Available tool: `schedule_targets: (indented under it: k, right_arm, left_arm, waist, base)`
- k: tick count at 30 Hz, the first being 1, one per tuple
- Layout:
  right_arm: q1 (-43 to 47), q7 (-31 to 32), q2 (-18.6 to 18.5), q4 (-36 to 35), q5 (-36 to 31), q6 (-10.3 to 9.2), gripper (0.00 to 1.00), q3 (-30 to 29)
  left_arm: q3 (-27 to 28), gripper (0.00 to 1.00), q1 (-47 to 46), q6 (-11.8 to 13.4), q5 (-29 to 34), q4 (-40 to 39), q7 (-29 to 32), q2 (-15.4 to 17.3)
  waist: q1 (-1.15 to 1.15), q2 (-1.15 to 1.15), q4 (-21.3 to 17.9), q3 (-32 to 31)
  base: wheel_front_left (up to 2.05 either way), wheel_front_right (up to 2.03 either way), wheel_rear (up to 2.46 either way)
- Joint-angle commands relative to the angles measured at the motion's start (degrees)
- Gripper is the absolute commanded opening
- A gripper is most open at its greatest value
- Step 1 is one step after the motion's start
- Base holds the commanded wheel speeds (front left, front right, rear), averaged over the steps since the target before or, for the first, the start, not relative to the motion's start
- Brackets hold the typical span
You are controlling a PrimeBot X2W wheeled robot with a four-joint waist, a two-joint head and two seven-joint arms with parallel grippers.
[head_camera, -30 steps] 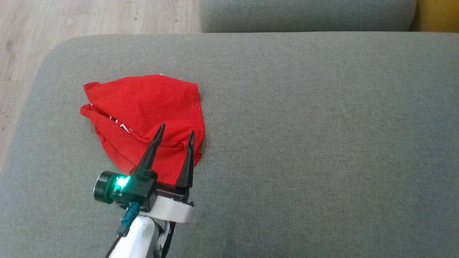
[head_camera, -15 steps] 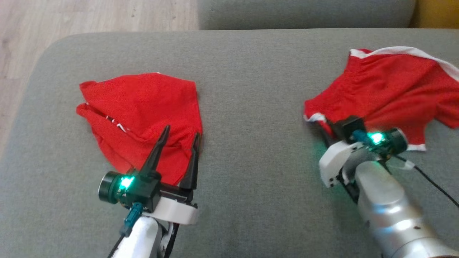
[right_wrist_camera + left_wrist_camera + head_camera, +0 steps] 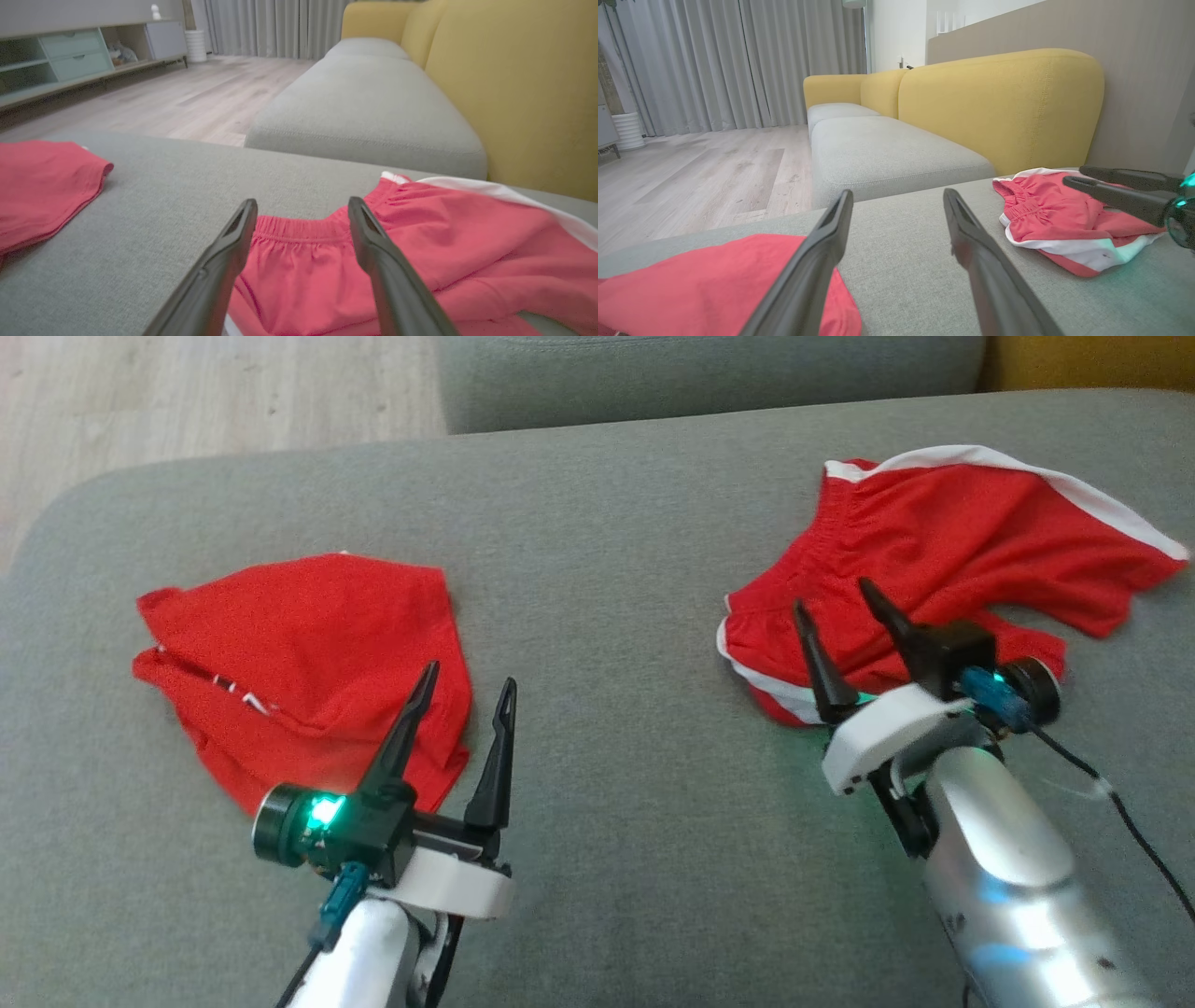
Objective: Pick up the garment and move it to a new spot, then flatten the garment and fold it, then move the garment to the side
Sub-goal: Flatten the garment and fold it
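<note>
Left gripper and right gripper gape empty, the right above the garment.

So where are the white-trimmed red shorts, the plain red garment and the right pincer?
white-trimmed red shorts (image 3: 943, 551), head view, middle of the red cloth.
plain red garment (image 3: 308, 635), head view, its flat top layer.
right pincer (image 3: 832, 595), head view, midway between its fingertips.

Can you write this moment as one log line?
left gripper: open; right gripper: open, over red white-trimmed shorts; plain red garment: by left gripper
</note>
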Motion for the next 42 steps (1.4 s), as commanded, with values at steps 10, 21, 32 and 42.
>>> schedule_targets:
  k: [10,21,32,42]
  right_arm:
    - [15.1,-0.8,1.0,-22.1,0.4,-0.04,1.0,-17.2]
    - [22.3,-0.8,1.1,-27.0,6.9,-0.04,1.0,-21.1]
    - [14.9,4.4,1.1,-15.6,5.8,-0.04,1.0,-26.8]
    - [5.1,4.6,1.1,0.6,2.2,-0.04,1.0,-33.5]
  left_arm:
    - [3.0,1.0,-1.2,0.0,0.4,-2.9,-0.5,-0.1]
    - [3.1,1.0,-1.7,-0.4,1.0,-3.0,-0.5,-0.2]
    - [2.3,1.0,-3.9,-1.0,1.4,-2.5,-0.5,-0.2]
    - [1.6,1.0,-5.0,-0.9,1.3,-1.8,-0.5,-0.2]
  waist:
    - [0.0,0.0,-3.6,-1.4]
    - [0.0,0.0,-5.2,0.6]
    - [0.0,0.0,-3.5,4.2]
    - [0.0,0.0,-1.1,5.7]
  base:
    - [0.0,0.0,0.0]
    - [0.0,0.0,0.0]
    - [0.0,0.0,0.0]
    - [0.0,0.0,0.0]
